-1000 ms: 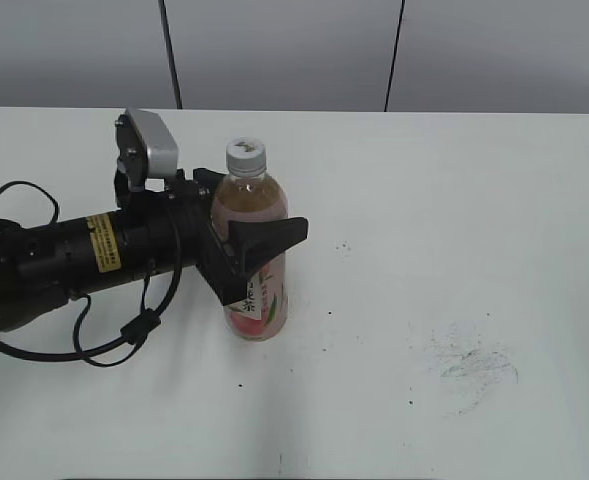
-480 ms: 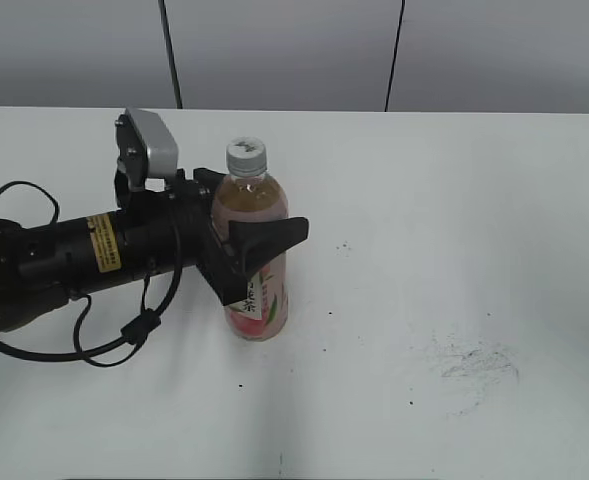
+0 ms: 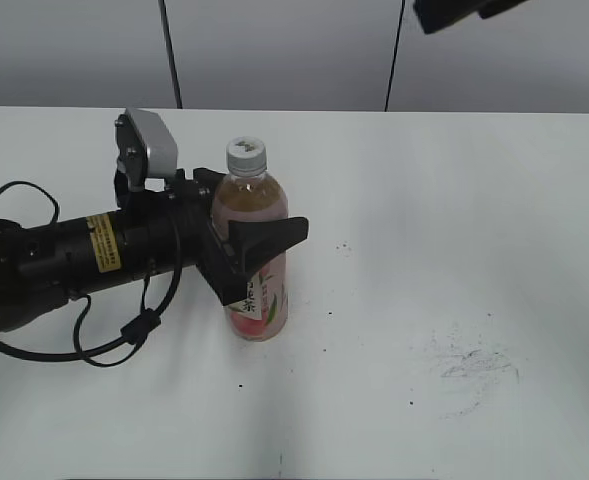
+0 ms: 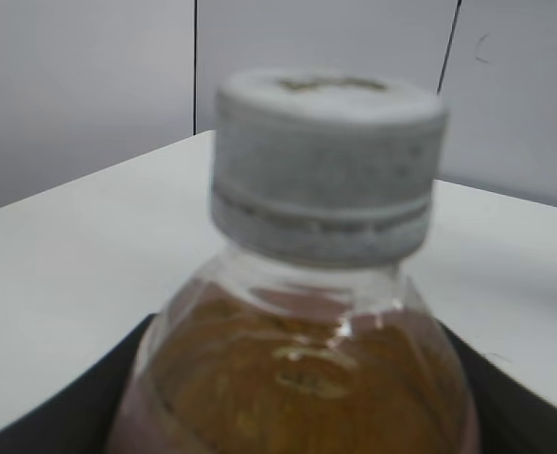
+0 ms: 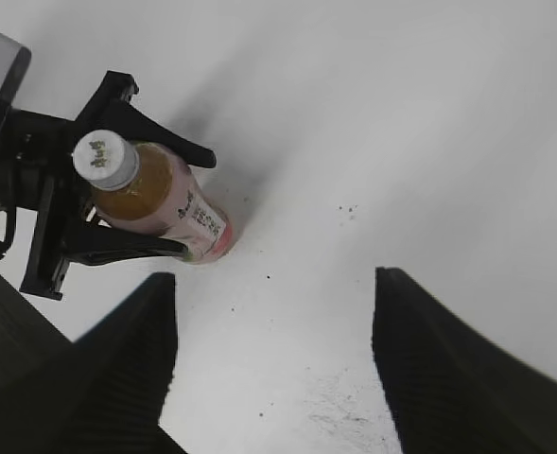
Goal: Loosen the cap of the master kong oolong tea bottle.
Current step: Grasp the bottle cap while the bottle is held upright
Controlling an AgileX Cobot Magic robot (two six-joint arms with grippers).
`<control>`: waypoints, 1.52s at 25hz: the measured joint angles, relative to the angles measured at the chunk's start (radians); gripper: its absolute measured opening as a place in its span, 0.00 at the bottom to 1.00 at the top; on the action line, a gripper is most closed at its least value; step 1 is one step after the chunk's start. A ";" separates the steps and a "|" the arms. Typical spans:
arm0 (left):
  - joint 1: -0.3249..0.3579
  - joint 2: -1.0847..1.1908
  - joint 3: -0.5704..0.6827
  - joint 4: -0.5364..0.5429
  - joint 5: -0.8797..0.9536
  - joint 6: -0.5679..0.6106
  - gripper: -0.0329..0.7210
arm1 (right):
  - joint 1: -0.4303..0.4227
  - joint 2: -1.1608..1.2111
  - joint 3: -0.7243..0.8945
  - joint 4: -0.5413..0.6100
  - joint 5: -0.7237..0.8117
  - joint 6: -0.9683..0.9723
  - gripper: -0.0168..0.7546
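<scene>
The master kong oolong tea bottle (image 3: 261, 300) stands upright on the white table (image 3: 454, 220), its pink-and-white label facing front. Its ribbed white-grey cap (image 3: 246, 155) sits on the neck, with nothing touching it. My left gripper (image 3: 264, 215) comes in from the left and is shut on the bottle's body just below the shoulder. In the left wrist view the cap (image 4: 327, 161) fills the frame above the amber tea (image 4: 306, 369), with dark fingers (image 4: 60, 407) at both lower corners. My right gripper (image 5: 273, 359) hangs open high above the table, its tip showing at the exterior view's top edge (image 3: 454, 12). It looks down on the bottle (image 5: 169, 194) and cap (image 5: 105, 159).
The left arm's black body and looping cable (image 3: 124, 340) lie across the table's left side. Grey scuff marks (image 3: 474, 365) and small dark specks dot the surface right of the bottle. Grey wall panels stand behind the table's far edge.
The right gripper has come into the exterior view at the top right edge. The left gripper and bottle have not moved.
</scene>
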 joint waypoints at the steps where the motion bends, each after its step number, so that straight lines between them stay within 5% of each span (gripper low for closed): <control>1: 0.000 0.000 0.000 0.000 0.000 0.000 0.63 | 0.027 0.034 -0.049 -0.042 0.033 0.020 0.65; 7: 0.000 0.000 0.000 0.000 0.000 0.000 0.63 | 0.209 0.262 -0.335 -0.225 0.131 0.190 0.65; 16: 0.000 0.000 0.000 0.000 0.000 0.000 0.63 | 0.387 0.427 -0.416 -0.328 0.141 0.392 0.65; 38: 0.000 0.000 0.000 0.000 0.000 0.000 0.63 | 0.403 0.532 -0.416 -0.284 0.147 0.492 0.65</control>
